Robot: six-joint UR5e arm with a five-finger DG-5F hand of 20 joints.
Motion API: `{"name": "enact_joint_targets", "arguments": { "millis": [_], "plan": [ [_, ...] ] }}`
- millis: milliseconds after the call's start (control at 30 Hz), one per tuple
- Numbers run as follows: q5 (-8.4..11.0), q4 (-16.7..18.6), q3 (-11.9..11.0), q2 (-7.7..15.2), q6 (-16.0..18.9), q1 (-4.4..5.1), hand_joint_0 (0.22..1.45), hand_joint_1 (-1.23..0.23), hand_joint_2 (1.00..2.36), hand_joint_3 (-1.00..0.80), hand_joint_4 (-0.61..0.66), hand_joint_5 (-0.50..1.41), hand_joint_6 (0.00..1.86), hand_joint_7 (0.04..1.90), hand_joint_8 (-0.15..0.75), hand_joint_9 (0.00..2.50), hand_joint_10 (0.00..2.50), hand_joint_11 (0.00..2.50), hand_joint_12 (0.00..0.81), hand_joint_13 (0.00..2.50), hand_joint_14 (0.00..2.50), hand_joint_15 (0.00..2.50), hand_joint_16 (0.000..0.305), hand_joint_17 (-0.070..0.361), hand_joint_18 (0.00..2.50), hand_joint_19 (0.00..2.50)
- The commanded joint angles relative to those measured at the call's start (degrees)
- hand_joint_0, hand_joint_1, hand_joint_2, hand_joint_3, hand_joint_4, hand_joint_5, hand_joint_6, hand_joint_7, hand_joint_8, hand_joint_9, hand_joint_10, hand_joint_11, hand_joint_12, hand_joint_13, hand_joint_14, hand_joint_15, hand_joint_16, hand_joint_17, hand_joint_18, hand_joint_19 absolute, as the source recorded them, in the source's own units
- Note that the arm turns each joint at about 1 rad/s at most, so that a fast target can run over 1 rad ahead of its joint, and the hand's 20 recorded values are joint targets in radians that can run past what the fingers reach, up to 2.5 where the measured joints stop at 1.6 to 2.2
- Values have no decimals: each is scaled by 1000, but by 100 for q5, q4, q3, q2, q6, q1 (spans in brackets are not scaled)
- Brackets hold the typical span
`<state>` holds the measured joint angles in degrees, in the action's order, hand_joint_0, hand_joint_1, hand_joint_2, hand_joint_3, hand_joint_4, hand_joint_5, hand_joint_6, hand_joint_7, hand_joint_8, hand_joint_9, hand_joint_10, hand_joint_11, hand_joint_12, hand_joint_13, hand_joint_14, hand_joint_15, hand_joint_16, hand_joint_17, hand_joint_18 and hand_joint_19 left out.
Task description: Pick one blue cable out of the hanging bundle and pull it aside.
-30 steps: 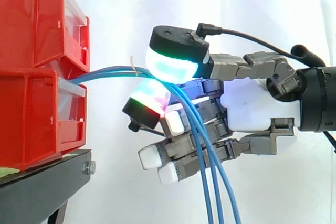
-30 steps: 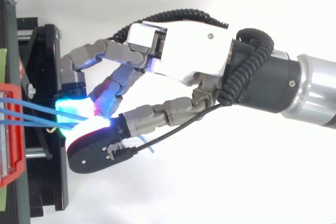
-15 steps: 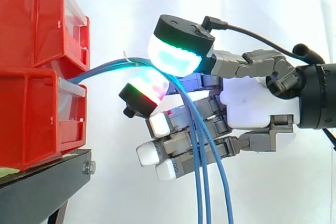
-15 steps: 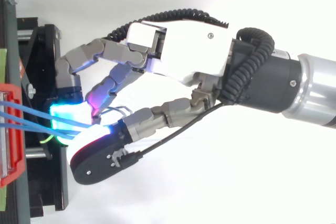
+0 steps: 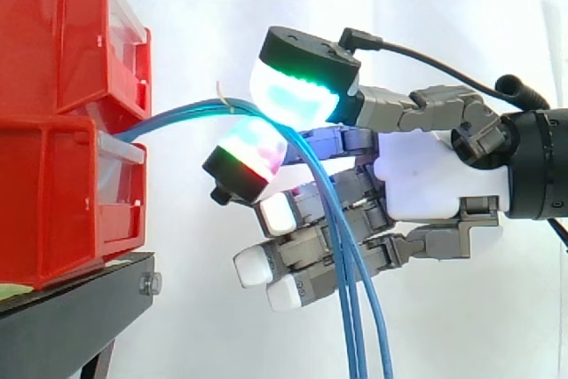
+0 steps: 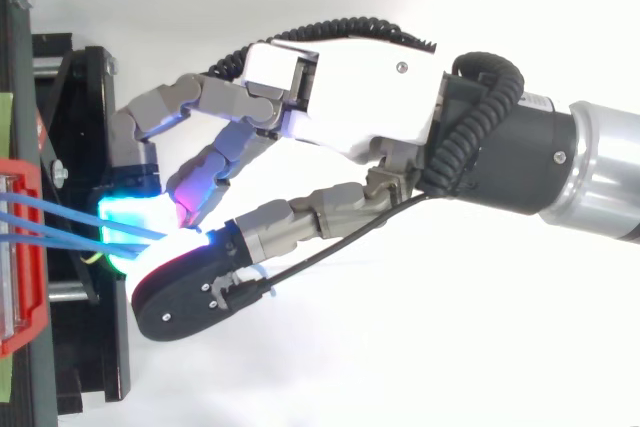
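Observation:
Several thin blue cables [image 5: 177,117] run out from between the red bins [image 5: 53,130], arch over and hang down in front of my hand [image 5: 435,175]. At the top of the arch the cyan-green thumb pad [image 5: 293,95] sits above them. A red-glowing finger pad [image 5: 253,153] sits just below, so the strands are pinched between the two. I cannot tell how many strands are in the pinch. The other fingers are half curled behind the hanging strands. From above, the cables [image 6: 60,209] lead from the bin [image 6: 25,247] into the glowing pads of the hand [image 6: 350,87].
The bins stand on a black stand [image 5: 71,317], which also shows from above [image 6: 85,97] just left of the fingertips. A small white tie [image 5: 222,95] sticks up from the bundle. A white curtain hangs behind.
The thumb pad has risen and tilted since a second ago. The hanging strands have drawn closer together and swung slightly left. The hand has stayed beside the bins.

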<state>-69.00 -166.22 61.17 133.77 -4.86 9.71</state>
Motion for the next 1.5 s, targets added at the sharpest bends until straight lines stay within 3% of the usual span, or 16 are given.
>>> {"name": "enact_joint_targets", "arguments": {
  "millis": [0, 67, 167, 200, 333, 600, 767, 1000, 1333, 1467],
  "plan": [
    [0, -7, 0, 0, 2, 4, 565, -619, 1020, -230, 28, -81, 782, 1175, 244, 1112, 17, 450, 351, 878, 15, 397, 38, 85, 697, 337],
    [0, -7, 9, 0, 2, 4, 569, -607, 1021, -214, 50, -68, 748, 1157, 243, 1128, 14, 425, 354, 891, 15, 385, 38, 85, 705, 331],
    [0, -7, 0, 0, 2, -4, 582, -586, 1021, -188, 99, -39, 637, 1298, 238, 1138, 13, 381, 348, 895, 14, 371, 37, 84, 707, 331],
    [0, -7, 0, 0, 2, -4, 593, -587, 1019, -177, 128, -22, 564, 1433, 246, 1162, 13, 363, 358, 907, 15, 357, 40, 90, 725, 311],
    [18, 11, 0, 0, 2, 4, 603, -588, 1016, -151, 175, -9, 504, 1512, 261, 1168, 14, 357, 374, 919, 13, 358, 42, 94, 742, 301],
    [18, 11, 0, 0, 2, 4, 607, -603, 1016, -131, 198, -17, 501, 1461, 270, 1162, 15, 372, 379, 920, 13, 357, 43, 96, 742, 280],
    [26, 11, 0, 0, 2, -4, 622, -637, 1015, -86, 274, -30, 504, 1268, 268, 1167, 12, 341, 383, 924, 13, 350, 43, 98, 750, 267],
    [26, 11, 0, 0, 2, -4, 625, -637, 1013, -73, 304, -33, 504, 1227, 270, 1179, 15, 357, 383, 925, 13, 361, 44, 98, 745, 270],
    [9, -7, 0, 0, 2, -4, 600, -658, 1022, -159, 146, -35, 500, 1514, 268, 1135, 19, 469, 361, 882, 15, 383, 38, 86, 684, 308],
    [0, -7, 0, 0, 2, 4, 576, -770, 1018, -246, 115, -105, 659, 1260, 267, 1079, 17, 539, 361, 866, 15, 401, 38, 86, 675, 309]
  ]
}}
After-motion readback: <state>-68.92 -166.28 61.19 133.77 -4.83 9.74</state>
